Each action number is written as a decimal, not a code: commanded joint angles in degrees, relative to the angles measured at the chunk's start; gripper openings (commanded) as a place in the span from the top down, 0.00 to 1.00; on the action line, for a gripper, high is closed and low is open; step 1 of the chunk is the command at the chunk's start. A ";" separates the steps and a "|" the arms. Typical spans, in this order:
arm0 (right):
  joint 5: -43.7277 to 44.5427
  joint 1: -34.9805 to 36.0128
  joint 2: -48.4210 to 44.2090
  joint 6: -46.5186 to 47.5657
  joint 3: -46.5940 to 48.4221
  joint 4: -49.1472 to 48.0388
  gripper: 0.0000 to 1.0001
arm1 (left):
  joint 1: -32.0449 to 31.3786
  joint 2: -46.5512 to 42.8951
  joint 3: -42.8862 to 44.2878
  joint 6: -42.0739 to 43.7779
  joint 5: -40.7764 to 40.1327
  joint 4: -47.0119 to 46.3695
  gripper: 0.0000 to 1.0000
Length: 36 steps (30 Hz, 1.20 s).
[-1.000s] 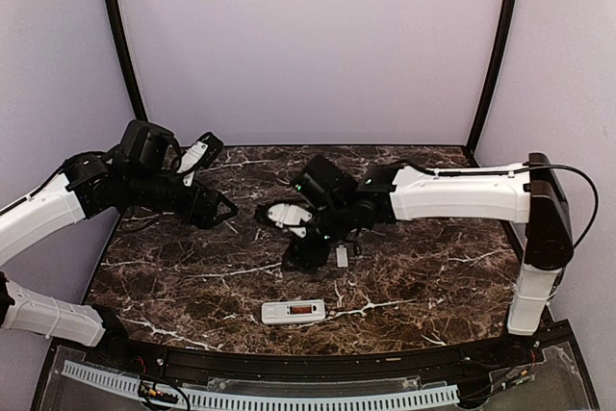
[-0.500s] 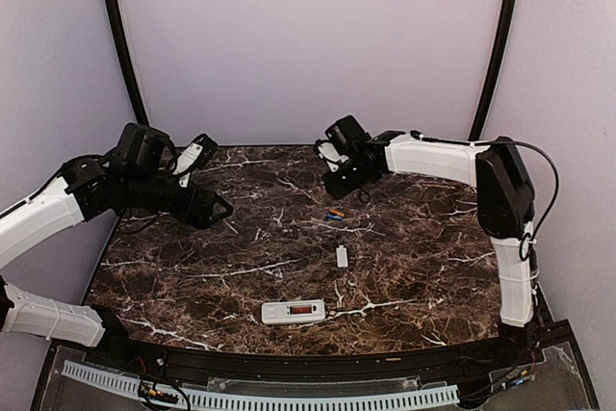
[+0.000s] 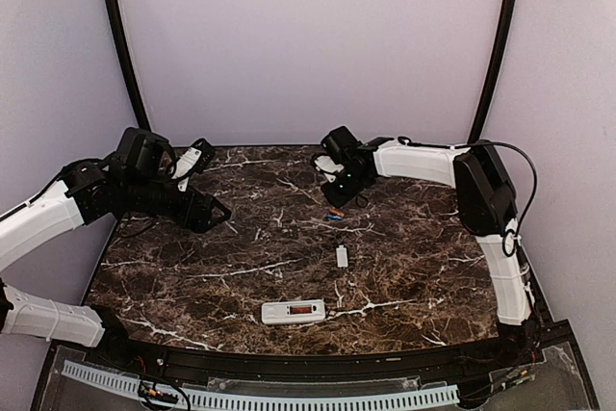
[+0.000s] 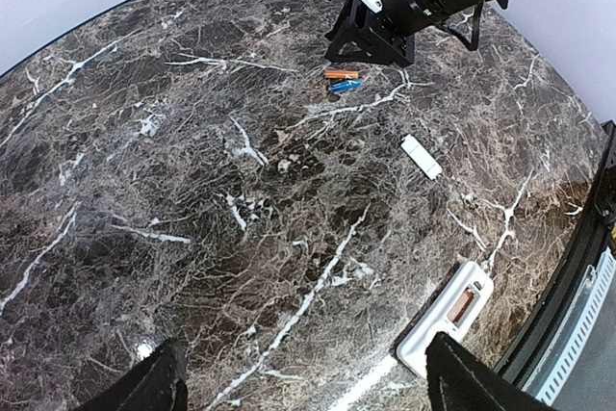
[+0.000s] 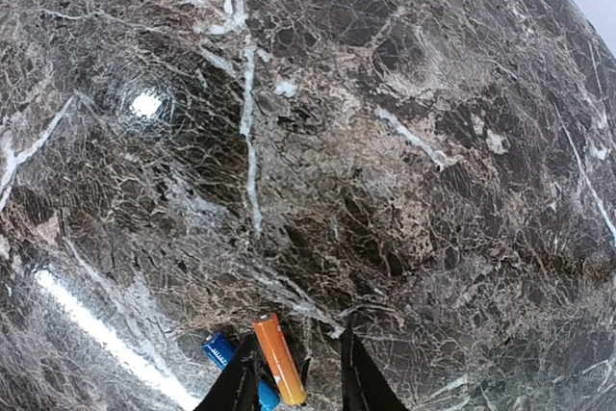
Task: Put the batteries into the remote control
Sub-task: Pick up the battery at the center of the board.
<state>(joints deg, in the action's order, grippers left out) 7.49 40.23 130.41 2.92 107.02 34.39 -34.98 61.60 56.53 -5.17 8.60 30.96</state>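
Writing: the blue battery [image 4: 345, 86] carries pale marks on its sleeve, too small to read.
Batteries, position: the blue battery and the orange battery [image 4: 341, 74] lie side by side, touching or nearly so, at the far centre of the marble table [image 3: 192, 276], just in front of the right gripper [image 5: 294, 382].
Batteries, axis: the two are roughly parallel. In the top view their long axes run left to right with a slight tilt.
Remote control, position: the remote control [image 3: 294, 312] lies flat near the front edge of the table, well apart from the batteries.
Remote control, axis: its long axis runs left to right, parallel to the near table edge.
Remote control, compartment: the face with the open recess is up. The recess sits toward the right end and shows a reddish-brown interior.
White strip: the small white strip [image 3: 342, 256] lies on the table between the batteries and the remote control, touching neither.
Right gripper: the jaws stand narrow, with the fingertips still above the orange battery. They do not clamp it.
Left gripper: the left gripper [image 4: 313, 377] hangs over the left side of the table with its jaws spread wide, holding nothing.
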 commanded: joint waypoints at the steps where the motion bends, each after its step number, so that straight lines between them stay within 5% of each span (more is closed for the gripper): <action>1: -1.50 -0.24 1.78 1.20 1.28 1.02 0.73 | 0.35 0.18 -0.20 0.20 -0.28 0.84 0.15; 36: -4.03 -3.43 3.83 1.34 -2.59 2.70 0.79 | 0.35 0.85 0.04 0.52 -0.40 1.20 0.15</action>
<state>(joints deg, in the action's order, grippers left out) 4.93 37.28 132.64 4.08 105.60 36.45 -34.98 62.30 56.53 -5.15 8.47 30.96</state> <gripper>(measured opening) 0.220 0.851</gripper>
